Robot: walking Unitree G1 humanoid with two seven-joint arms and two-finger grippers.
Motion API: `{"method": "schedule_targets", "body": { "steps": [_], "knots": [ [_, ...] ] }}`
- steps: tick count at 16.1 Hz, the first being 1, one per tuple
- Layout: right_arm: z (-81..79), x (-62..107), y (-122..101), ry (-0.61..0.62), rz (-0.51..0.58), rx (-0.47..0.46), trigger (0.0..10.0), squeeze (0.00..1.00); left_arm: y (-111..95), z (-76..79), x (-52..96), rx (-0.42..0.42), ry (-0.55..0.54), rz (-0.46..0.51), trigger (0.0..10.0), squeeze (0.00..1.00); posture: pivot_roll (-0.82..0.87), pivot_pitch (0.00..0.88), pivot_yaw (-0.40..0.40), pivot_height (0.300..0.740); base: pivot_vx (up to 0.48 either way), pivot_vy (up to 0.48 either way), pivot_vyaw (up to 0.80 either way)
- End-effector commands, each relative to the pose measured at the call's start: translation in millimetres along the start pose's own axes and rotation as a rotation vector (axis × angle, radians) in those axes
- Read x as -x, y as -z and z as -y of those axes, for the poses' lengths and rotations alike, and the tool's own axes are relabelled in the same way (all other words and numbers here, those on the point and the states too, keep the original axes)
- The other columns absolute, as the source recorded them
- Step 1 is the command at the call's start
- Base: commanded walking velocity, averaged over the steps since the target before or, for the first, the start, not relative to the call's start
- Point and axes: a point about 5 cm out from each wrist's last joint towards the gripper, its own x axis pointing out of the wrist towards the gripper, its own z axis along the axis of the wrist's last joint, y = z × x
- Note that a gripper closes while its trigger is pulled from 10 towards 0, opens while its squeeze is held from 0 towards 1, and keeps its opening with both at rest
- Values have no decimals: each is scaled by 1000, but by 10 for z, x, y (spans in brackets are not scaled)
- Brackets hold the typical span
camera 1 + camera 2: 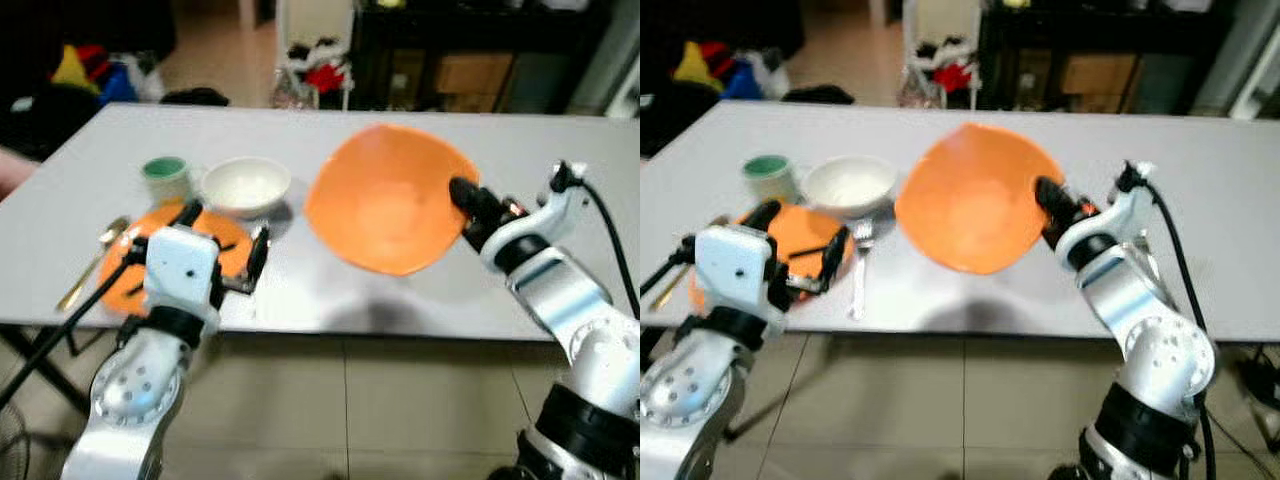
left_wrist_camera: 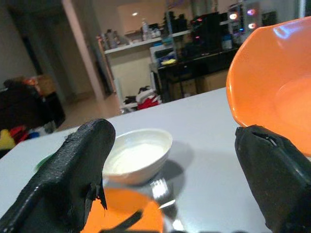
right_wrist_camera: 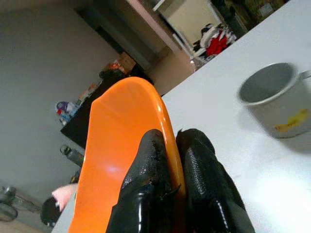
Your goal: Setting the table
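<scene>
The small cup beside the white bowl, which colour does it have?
The small cup is green. It shows best in the left eye view, left of the white bowl.

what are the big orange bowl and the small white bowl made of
The big orange bowl, pinched at its rim by the right gripper, looks like glossy plastic or melamine: thin wall, bright highlights in the left wrist view. The small white bowl looks like glazed ceramic with a thick rim, though plastic is possible.

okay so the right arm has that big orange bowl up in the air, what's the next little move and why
Probably lower it flat onto the bare table in front. The right gripper pinches the orange bowl by its rim, tilted above the surface, with open space beneath it.
</scene>
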Motion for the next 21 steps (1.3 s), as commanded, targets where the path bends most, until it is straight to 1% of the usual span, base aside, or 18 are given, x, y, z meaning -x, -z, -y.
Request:
{"method": "schedule_targets", "body": {
  "steps": [1,4,6,7,8,10,11,12,13,16,17,18,19,20,21],
  "knots": [
    [44,28,-44,18,17,-13,10000,0,0,56,-15,2,26,-1,10000,0,-108,0,18,740,337,0,0],
    [90,6,-1,43,-3,-55,10000,0,-2,85,-25,8,51,-2,10000,0,-107,0,18,740,340,0,0],
    [114,-14,39,58,-24,-76,10000,0,-2,125,-18,17,96,-9,10000,0,-102,5,20,740,332,0,0],
    [111,-31,63,58,-39,-83,10000,0,2,185,2,37,155,-26,10000,0,-95,7,22,740,0,0,0],
    [102,-34,71,54,-43,-84,10000,0,11,199,15,39,164,-37,10000,0,-94,7,22,740,0,0,0],
    [83,-45,78,40,-49,-97,10000,0,23,197,16,39,146,-47,10000,0,-92,10,24,740,0,0,0],
    [68,-50,65,26,-41,-107,10000,0,25,184,10,38,133,-49,10000,0,-92,10,24,740,0,0,0],
    [33,-51,16,0,-11,-110,10000,0,24,154,1,28,105,-47,10000,0,-90,12,27,740,0,0,0],
    [-6,-43,-45,-25,16,-51,10000,0,28,94,-17,39,43,-44,10000,0,-93,12,28,740,0,0,0],
    [-120,-5,-154,-61,67,54,10000,0,16,40,-32,54,-23,-35,10000,0,-102,15,30,740,0,0,0],
    [-161,18,-191,-57,89,124,10000,0,25,27,-32,70,-58,-37,10000,0,-103,16,29,740,0,-277,0],
    [-168,22,-196,-53,93,141,10000,0,27,23,-32,74,-66,-37,10000,0,-103,16,29,740,0,-277,0],
    [-179,39,-168,-43,73,206,10000,0,39,14,-21,93,-91,-41,10000,0,-107,16,24,740,0,-382,0],
    [-169,55,-123,-33,46,249,10000,0,57,14,-9,97,-100,-49,10000,0,-107,16,22,740,0,-390,0],
    [-142,79,-66,-28,17,256,10000,0,72,20,3,92,-96,-55,10000,0,-108,15,20,740,0,-394,0]
  ]
}}
